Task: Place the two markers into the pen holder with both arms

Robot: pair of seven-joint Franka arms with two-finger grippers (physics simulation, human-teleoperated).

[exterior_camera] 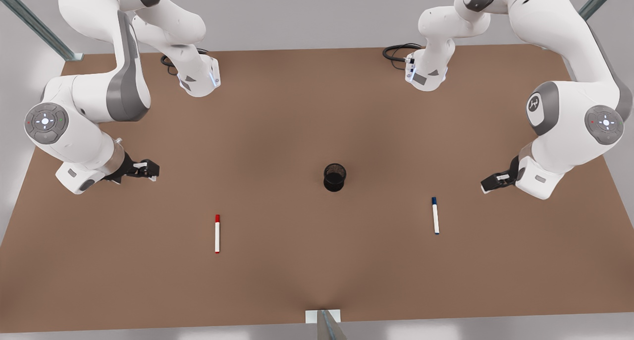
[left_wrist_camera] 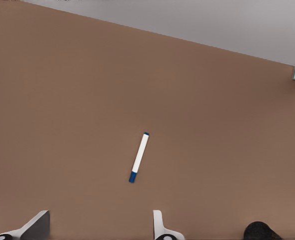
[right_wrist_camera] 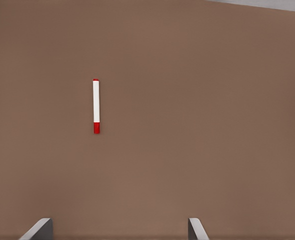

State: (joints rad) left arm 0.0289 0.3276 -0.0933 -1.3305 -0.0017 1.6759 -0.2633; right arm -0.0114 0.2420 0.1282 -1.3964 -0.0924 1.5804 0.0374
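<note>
Nearest, the red-capped marker [exterior_camera: 217,234] and blue-capped marker [exterior_camera: 435,215] lie untouched on the table [exterior_camera: 297,280], the pen holder [exterior_camera: 335,177] between and farther back. Step: approach. The right gripper [exterior_camera: 143,169] at the front view's left and the left gripper [exterior_camera: 493,182] at its right, both spread wide, each need to descend over a barrel.

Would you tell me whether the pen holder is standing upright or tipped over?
Upright: in the front view the pen holder shows its round open mouth facing up.

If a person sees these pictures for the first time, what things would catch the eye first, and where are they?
Two large white arms reach in over the brown table from both sides. Between them stands the black pen holder, near the table's middle. The red-capped marker lies flat toward the front view's left, near the right gripper; the blue-capped marker lies toward its right, near the left gripper. Both grippers are open.
</note>
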